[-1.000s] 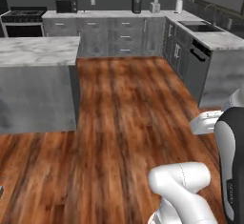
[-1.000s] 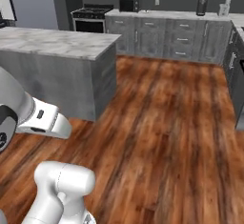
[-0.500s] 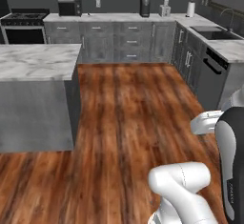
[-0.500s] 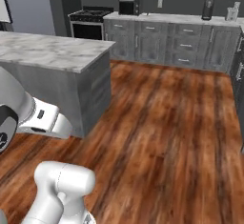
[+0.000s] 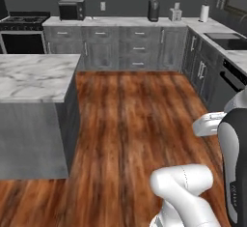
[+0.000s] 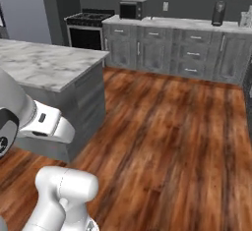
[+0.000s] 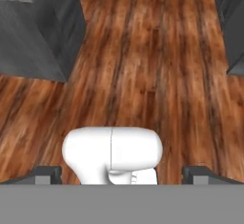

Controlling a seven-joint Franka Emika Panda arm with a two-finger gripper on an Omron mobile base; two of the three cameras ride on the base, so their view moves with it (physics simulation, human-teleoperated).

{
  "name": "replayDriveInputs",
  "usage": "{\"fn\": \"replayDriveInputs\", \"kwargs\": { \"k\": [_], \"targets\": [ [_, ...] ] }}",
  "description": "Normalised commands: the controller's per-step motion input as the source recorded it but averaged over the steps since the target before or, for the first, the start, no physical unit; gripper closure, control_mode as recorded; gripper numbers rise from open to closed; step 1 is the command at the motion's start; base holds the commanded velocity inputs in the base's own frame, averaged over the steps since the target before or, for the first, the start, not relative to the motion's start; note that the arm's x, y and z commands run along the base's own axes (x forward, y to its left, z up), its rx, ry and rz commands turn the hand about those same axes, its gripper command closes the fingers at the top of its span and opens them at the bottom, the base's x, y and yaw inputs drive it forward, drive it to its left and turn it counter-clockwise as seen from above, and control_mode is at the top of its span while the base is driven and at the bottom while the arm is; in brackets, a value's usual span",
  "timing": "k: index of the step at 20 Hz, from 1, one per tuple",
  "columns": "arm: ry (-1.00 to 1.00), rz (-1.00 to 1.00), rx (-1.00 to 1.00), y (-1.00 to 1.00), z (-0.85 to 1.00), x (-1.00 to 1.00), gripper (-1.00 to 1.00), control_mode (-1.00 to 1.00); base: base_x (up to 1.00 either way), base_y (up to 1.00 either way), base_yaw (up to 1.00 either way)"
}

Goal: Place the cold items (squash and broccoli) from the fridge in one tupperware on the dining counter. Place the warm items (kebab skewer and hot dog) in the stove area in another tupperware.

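hand view looks down at wood floor (image 7: 143,51) with the tool (image 7: 122,173) spread wide and empty at 6 o'clock, no squash or tupperware visible; judged, firm squash suits a mid-body hold, broccoli the stalk.

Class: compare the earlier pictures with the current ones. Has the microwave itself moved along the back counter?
No. The microwave stays on the back counter just beside the stove; the whole scene has shifted, so the base has moved.
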Motion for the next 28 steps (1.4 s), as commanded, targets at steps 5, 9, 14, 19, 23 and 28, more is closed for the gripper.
{"fn": "replayDriveInputs", "kwargs": {
  "k": [5,9,14,19,23,28],
  "targets": [
    [0.00,0.00,0.00,0.00,0.00,0.00,-1.00,1.00,1.00,-0.51,0.08],
    [0.00,0.00,0.00,0.00,0.00,0.00,-1.00,1.00,1.00,-0.34,0.05],
    [0.00,0.00,0.00,0.00,0.00,0.00,-1.00,1.00,1.00,-0.28,0.04],
    [0.00,0.00,0.00,0.00,0.00,0.00,-1.00,1.00,1.00,-0.21,0.04],
    [0.00,0.00,0.00,0.00,0.00,0.00,-1.00,1.00,1.00,-0.19,0.04],
    [0.00,0.00,0.00,0.00,0.00,0.00,-1.00,1.00,1.00,-0.09,0.04]
  ]
}}
